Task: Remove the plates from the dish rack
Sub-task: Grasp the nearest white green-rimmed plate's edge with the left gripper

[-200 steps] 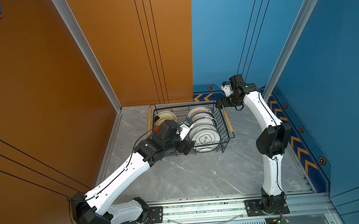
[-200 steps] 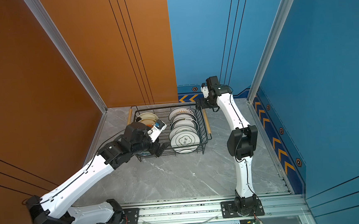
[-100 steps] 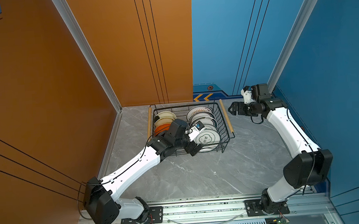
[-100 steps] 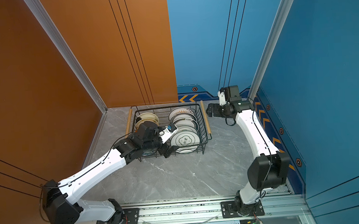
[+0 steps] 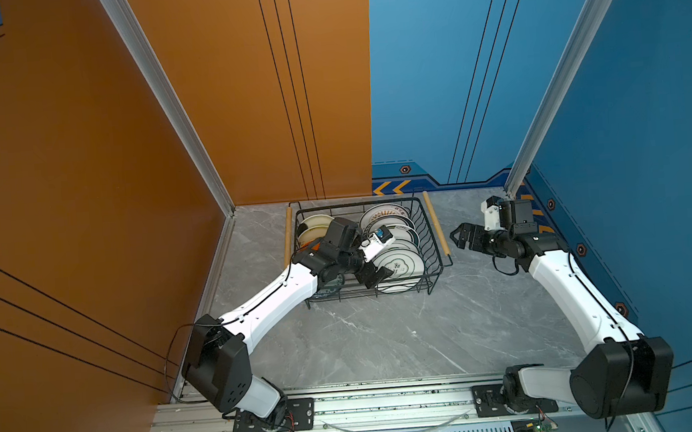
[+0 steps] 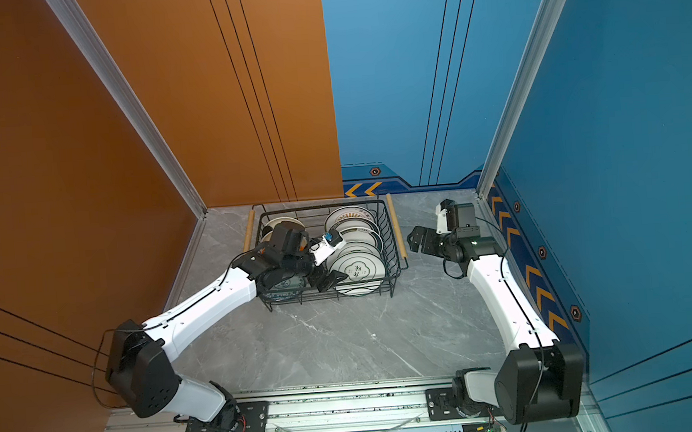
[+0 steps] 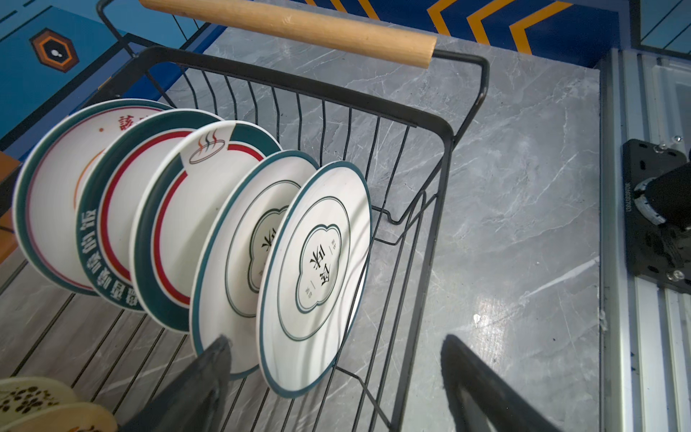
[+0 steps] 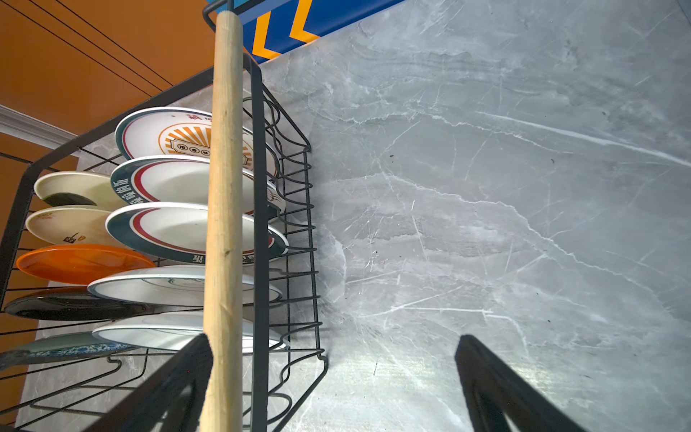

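Moved: right gripper (image 5: 458, 236) swung round beside the dish rack (image 5: 352, 204).
Hands: both open, empty; left gripper (image 7: 335, 338) hovered short of the front plate (image 7: 318, 262).
Risk: its finger (image 7: 209, 374) could've knocked the next plate (image 7: 239, 232) over.

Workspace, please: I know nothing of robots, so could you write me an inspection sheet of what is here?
Surface: grey marble tabletop under the dish rack.
Job's things: black wire dish rack; plates stand on edge inside, in two rows.
Clutter: nothing seen.
Grippers: left gripper above the rack, fingers open near the front plate; right gripper open, empty, beside a wooden handle.
Cables: black cable loops beside the left arm.
Surroundings: orange wall, blue wall, metal rail in front.
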